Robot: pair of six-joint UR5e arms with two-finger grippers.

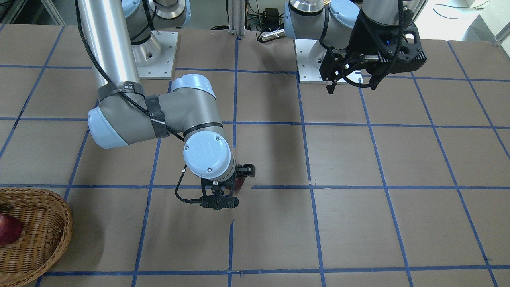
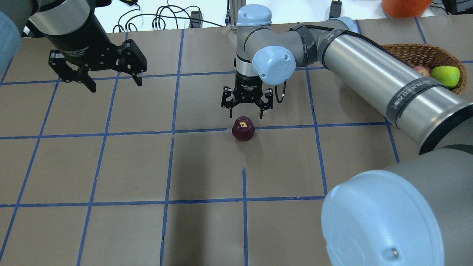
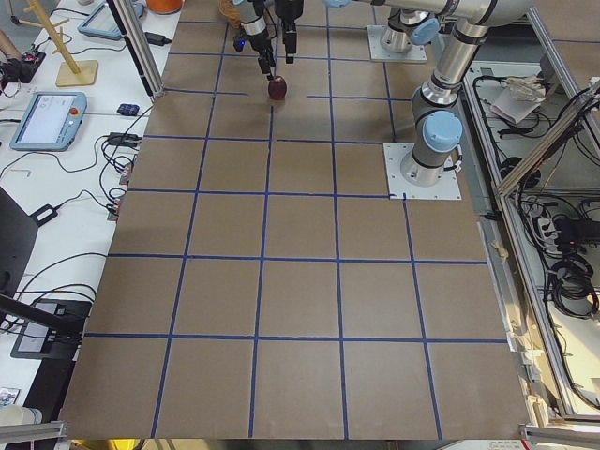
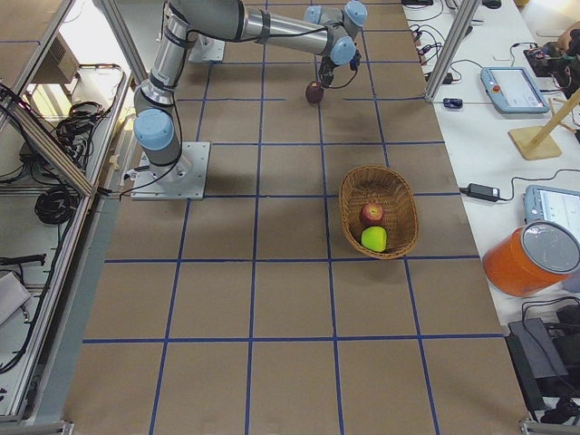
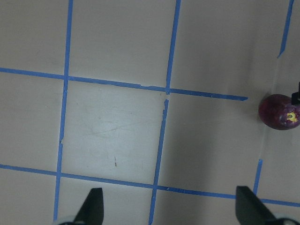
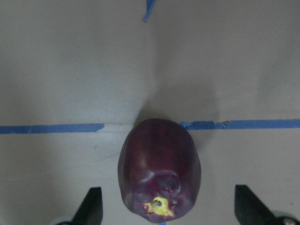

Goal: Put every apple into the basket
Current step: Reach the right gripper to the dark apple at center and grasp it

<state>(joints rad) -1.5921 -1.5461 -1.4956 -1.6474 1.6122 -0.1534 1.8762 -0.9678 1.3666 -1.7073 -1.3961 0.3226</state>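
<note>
Left hand is held open above the counter. Right hand is spread open over the maroon apple, which sits on a blue tape line. Red apple and green apple are lodged in the basket. Arm-band lettering is not reliably legible.

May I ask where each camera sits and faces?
Front-facing: across the table, facing the robot; left gripper at right, basket lower left.
Overhead: behind the robot, looking forward and down; right gripper open over maroon apple.
Exterior left: table's left end, looking along it; left arm nearer.
Exterior right: right end; right arm, red apple, green apple in basket.
Left wrist: looking down; own fingertips show.
Right wrist: down onto maroon apple; fingertips too.
Both wrist views share that apple.
</note>
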